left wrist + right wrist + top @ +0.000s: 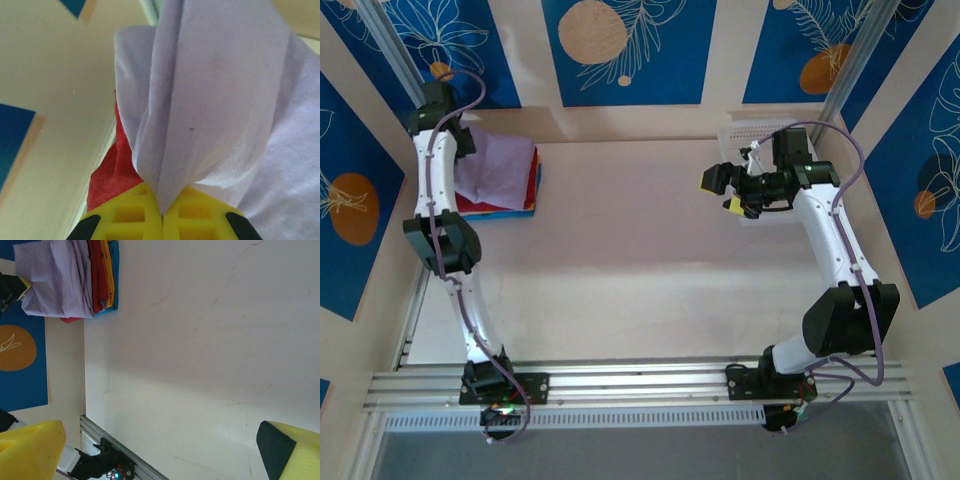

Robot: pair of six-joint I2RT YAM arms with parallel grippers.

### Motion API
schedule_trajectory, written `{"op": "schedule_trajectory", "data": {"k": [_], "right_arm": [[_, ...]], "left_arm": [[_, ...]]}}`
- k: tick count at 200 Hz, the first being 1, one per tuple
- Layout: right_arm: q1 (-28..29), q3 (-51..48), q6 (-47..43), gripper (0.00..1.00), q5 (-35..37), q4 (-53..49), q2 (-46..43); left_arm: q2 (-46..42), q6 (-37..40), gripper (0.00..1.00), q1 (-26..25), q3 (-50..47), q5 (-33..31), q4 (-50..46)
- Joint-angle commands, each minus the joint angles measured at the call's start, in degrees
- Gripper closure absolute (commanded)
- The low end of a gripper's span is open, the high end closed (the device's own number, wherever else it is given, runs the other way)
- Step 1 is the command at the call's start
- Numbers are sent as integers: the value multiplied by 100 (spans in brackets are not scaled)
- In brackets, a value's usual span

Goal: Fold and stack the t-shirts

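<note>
Pale table (640,270), stack (510,185) far left.
Left gripper (162,217) clamps lavender tee (215,100); right gripper (160,450), spread, views red, yellow, blue edges (103,275).

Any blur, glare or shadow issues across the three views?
Top external: even light, no glare, table sharp. Left wrist: lavender tee very close, slightly soft; left hand pinching it blurred. Right wrist: table sharp, soft shadow band across it.

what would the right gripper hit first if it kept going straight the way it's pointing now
Most likely the bare pale marbled tabletop: the open right gripper faces it with nothing between. The stack of folded t-shirts, topped by a lavender-purple t-shirt, lies off to one side. Depth is unclear.
</note>
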Motion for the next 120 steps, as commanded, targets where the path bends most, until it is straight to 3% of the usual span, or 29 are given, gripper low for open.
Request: {"op": "schedule_trajectory", "data": {"k": [1,29,41,45,62,87,120], "right_arm": [[44,148,-149,1,-14,-370,24],[40,130,-170,1,10,-425,-6],[53,131,-152,1,9,-425,-13],[57,126,-149,1,5,-425,-15],[71,166,-136,1,14,-446,-22],[77,180,-139,1,153,-495,-134],[53,-89,-242,1,564,-390,-425]], "left_arm": [[57,-418,100,332,39,551,207],[273,-678,99,665,13,1243,67],[391,-715,58,745,17,1378,-2],[429,-732,50,759,15,1367,-23],[566,-724,40,829,17,1296,-78],[474,-760,13,830,-60,1118,-98],[-593,-897,1,779,-1384,1106,751]]}}
